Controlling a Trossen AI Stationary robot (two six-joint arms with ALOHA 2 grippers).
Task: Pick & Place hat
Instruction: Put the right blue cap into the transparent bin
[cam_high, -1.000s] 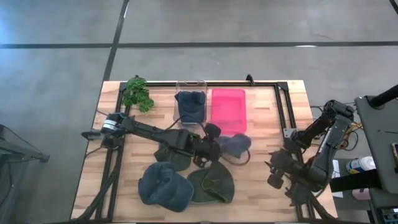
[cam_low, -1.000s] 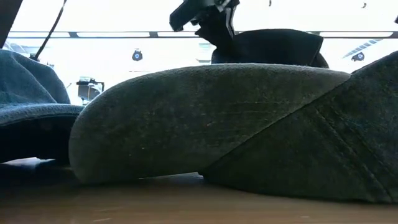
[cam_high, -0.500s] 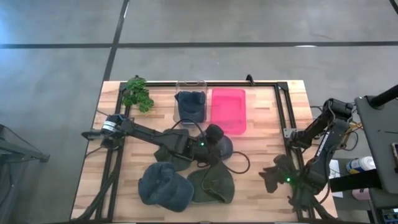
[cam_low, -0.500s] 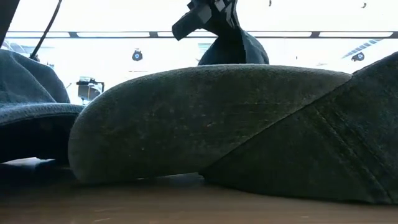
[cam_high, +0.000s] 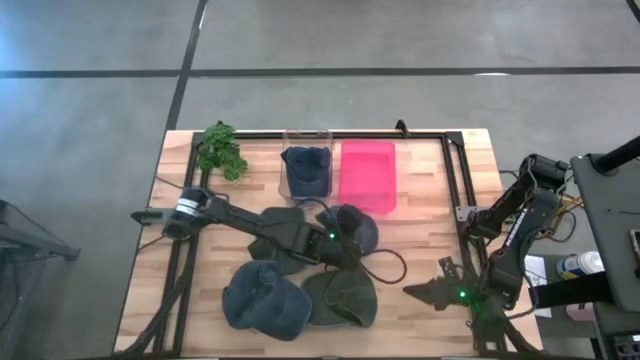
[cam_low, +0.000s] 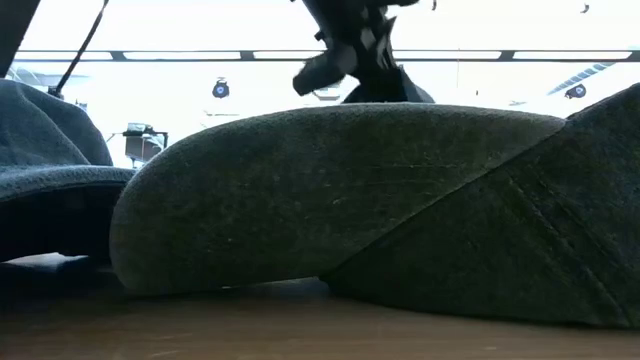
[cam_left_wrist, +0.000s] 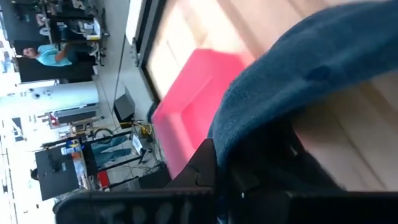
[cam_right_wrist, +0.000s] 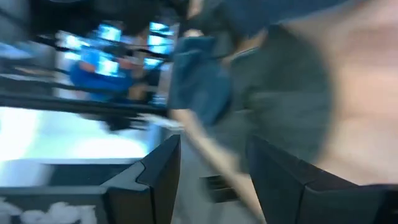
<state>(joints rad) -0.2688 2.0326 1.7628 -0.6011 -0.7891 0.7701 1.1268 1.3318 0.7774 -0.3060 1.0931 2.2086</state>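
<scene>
My left gripper (cam_high: 336, 241) is over the middle of the table, shut on a dark blue hat (cam_high: 356, 224), just on the near side of the pink bin (cam_high: 368, 176). A clear bin (cam_high: 307, 172) to the left of the pink one holds another blue hat. Near the front edge, a blue hat (cam_high: 262, 301) and an olive hat (cam_high: 341, 299) lie flat on the wood. A second olive hat (cam_high: 281, 222) lies under my left arm. My right gripper (cam_high: 421, 291) hangs open at the near right, touching nothing. My left gripper is shut on the dark blue hat's cloth (cam_left_wrist: 267, 134). The bunched cloth covers the fingers, so the part and the number of layers do not show. The fingers slant down from the table's left. The hat (cam_low: 386, 90) hangs bunched below them; its underside is hidden.
A green plant (cam_high: 221, 151) stands at the far left corner. A black frame rail (cam_high: 455, 175) runs along the table's right side, and a dark cable (cam_high: 390, 262) loops on the wood near the held hat. Bare wood lies right of the pink bin.
My left gripper has moved only slightly and kept its height, rolling as it went. The dark blue hat came with it and now hangs bunched and narrower than before. My right gripper has dropped toward the near edge and rolled strongly, its fingers staying apart.
</scene>
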